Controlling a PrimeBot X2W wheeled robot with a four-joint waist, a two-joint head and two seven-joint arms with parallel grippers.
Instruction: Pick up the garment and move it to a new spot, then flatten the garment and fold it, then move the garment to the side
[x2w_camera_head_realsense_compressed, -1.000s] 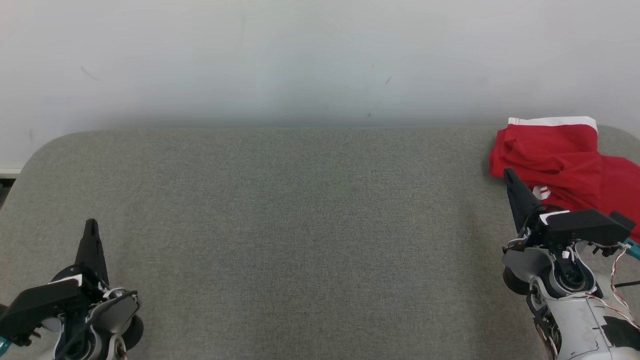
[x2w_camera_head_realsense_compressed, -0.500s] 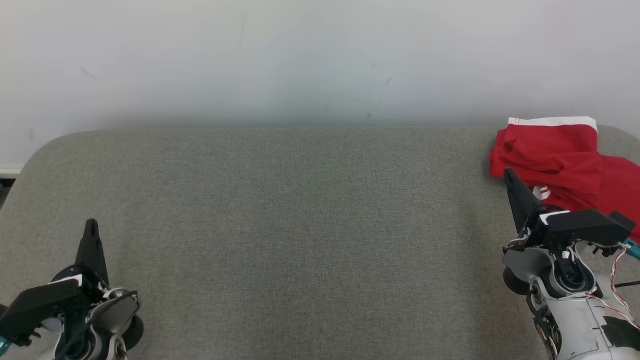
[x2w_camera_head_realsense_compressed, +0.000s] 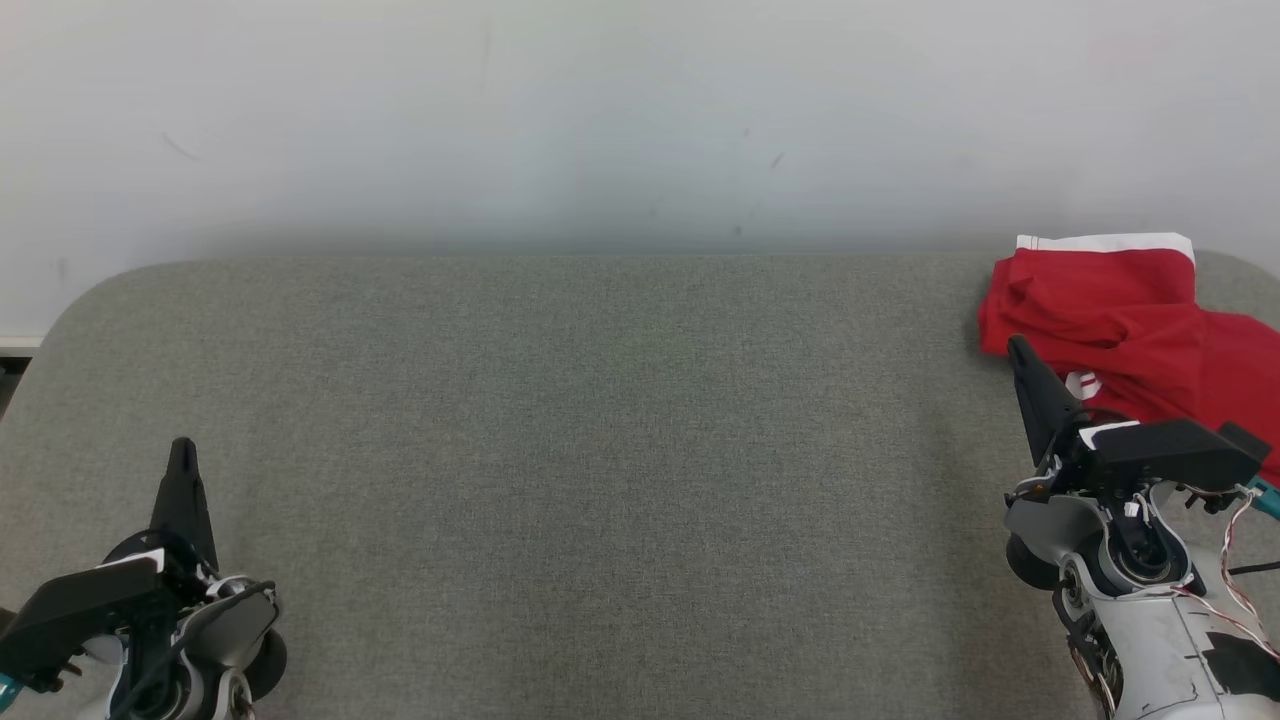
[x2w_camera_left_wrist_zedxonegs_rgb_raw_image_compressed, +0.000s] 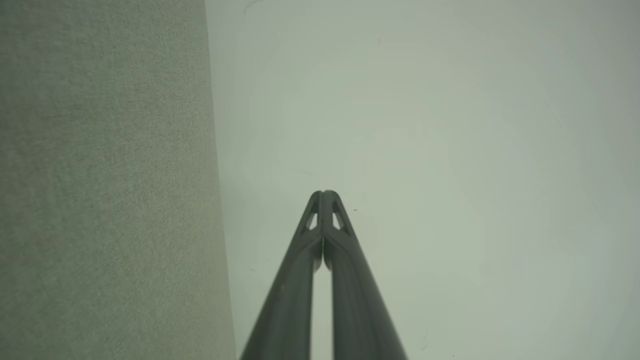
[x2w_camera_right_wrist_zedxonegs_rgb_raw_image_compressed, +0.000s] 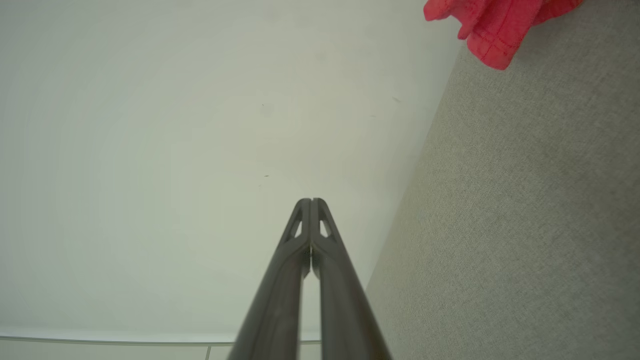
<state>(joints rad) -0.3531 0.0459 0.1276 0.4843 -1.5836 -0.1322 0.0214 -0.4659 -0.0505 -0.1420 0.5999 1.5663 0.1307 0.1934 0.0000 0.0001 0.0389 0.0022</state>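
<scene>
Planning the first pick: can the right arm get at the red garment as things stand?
Probably yes: the right gripper, shut, sits close beside the red garment on the grey table, with nothing between them.

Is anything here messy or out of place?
Yes: the red garment lies crumpled in a heap at the far right corner of the grey table, rather than spread flat. Nothing else stands out.

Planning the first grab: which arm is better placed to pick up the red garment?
Right. The right gripper, shut, sits next to the red garment at the right end of the grey table; the left gripper, shut, is at the opposite end. It must open first.
</scene>
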